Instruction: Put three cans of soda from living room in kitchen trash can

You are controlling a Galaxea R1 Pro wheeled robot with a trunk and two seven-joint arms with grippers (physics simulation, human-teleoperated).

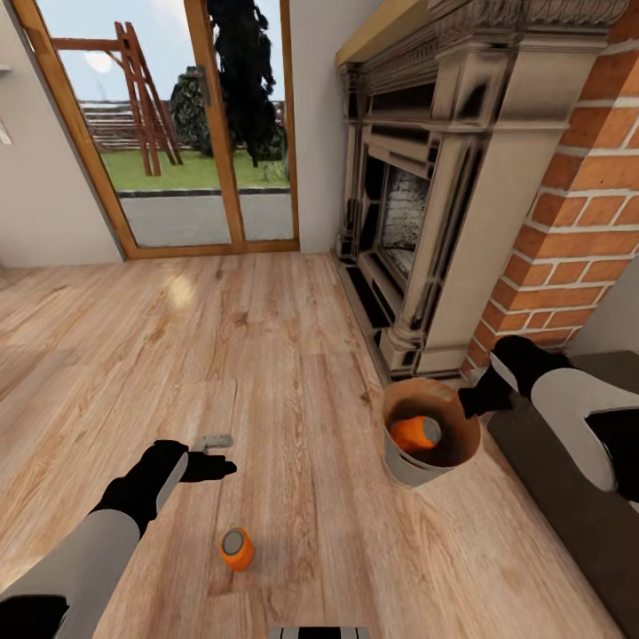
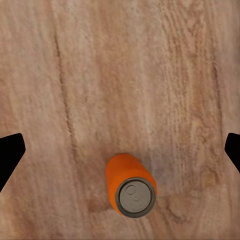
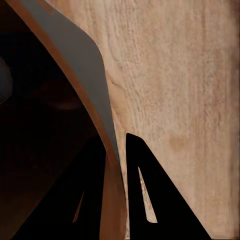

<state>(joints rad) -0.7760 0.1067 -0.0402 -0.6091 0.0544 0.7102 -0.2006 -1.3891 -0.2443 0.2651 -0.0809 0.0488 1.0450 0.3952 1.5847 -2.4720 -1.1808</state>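
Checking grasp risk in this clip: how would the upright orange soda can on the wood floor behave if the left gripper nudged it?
The orange soda can stands upright on the smooth wood plank floor, so a high nudge would probably tip it. Once down, its round body would likely roll. It looks rigid, and the open left gripper seems wide enough.

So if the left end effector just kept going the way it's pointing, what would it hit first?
Probably the upright orange can, or the wood floor just beside it. The open left end effector points down at both; the can sits off-centre, so depth is uncertain.
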